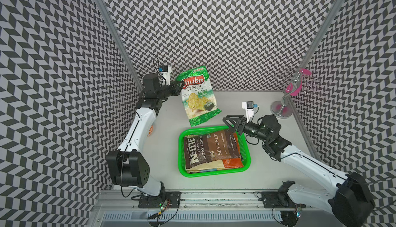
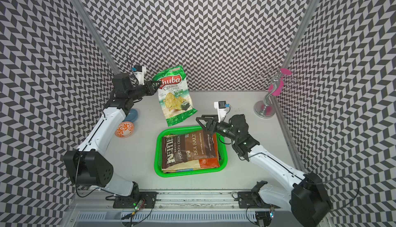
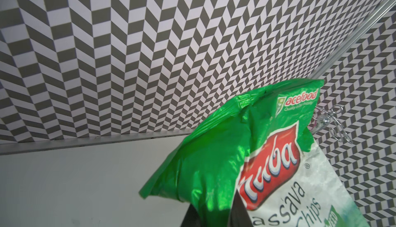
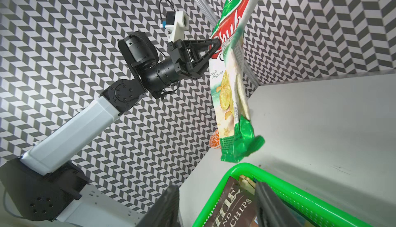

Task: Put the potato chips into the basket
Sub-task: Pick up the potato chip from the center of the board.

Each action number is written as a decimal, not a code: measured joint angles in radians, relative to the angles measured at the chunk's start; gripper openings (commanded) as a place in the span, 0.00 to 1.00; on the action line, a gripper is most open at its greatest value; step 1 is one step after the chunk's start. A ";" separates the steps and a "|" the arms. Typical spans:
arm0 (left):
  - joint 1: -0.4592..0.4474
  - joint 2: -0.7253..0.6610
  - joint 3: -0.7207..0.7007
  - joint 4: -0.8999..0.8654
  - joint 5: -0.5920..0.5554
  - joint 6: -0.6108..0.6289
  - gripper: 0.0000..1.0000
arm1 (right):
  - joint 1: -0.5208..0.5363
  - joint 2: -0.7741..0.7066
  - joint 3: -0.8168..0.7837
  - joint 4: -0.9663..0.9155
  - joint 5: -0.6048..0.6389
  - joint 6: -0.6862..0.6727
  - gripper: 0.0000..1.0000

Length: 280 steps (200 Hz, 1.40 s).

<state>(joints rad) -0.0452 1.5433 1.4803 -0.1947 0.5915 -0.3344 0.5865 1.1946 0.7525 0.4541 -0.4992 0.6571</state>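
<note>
A green-white "Chuba" bag of potato chips [image 1: 197, 99] [image 2: 174, 99] hangs tilted in the air behind the basket, its lower corner just above the far rim. My left gripper [image 1: 179, 85] [image 2: 157, 84] is shut on the bag's upper left edge; the left wrist view shows green foil [image 3: 214, 161] pinched between the dark fingers. The bright green basket [image 1: 182, 155] [image 2: 157, 151] holds a stack of bags, with a brown "SEA SALT" bag [image 1: 212, 148] [image 2: 188, 148] on top. My right gripper [image 1: 228, 122] [image 2: 200, 122] [image 4: 216, 204] hovers open and empty over the basket's far right corner.
A chrome stand with pink discs [image 1: 287, 99] [image 2: 267, 99] occupies the back right corner. An orange patterned bowl [image 2: 124, 130] and a blue bowl [image 2: 131, 114] sit beside the left arm. Patterned walls close in three sides; a metal rail runs along the front.
</note>
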 measured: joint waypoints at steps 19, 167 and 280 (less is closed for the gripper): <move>0.000 -0.010 -0.013 0.019 0.041 -0.021 0.00 | 0.002 0.050 0.023 0.047 -0.029 0.019 0.60; 0.029 -0.100 -0.115 0.092 0.190 -0.077 0.40 | 0.046 0.047 0.128 -0.030 0.065 -0.124 0.00; 0.048 -0.234 -0.173 0.034 0.266 0.206 0.94 | 0.045 -0.004 0.780 -0.657 0.136 -0.570 0.00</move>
<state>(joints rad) 0.0029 1.3094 1.3071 -0.1608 0.8570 -0.1284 0.6319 1.1904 1.5330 -0.2031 -0.3634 0.0868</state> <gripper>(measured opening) 0.937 0.050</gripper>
